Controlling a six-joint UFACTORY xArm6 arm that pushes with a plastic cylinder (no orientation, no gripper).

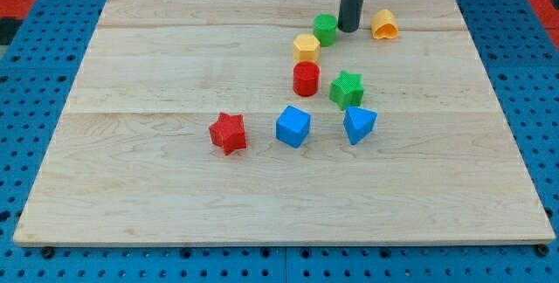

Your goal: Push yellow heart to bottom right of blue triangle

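Camera view shows my tip set down near the view's top of the wooden board, the dark rod rising out of frame above it. We carry no jaws at all, only this straight rod, so nothing is clamped or held. The tip stands just beside the green cylinder, on that block's right in the view; whether the two touch, we cannot tell. To the tip's right, a little apart, lies the yellow heart, tilted, close to the board's top edge.

Moving outward, we count eight blocks in all. Yellow: two, the heart and a yellow hexagon-like block that sits just below and left of the green cylinder, touching or nearly so. Green: two, the cylinder and a green star lower down. Red: two, a red cylinder directly under the yellow hexagon-like block and just left of the green star, and a red star well apart toward the view's left. Blue: two, a blue cube and the blue triangle, side by side with a gap between them, the triangle just under the green star.

The yellow heart lies well above the blue triangle and slightly to its right in the view, with the green star between them.

Around the board we see a blue pegboard surface.
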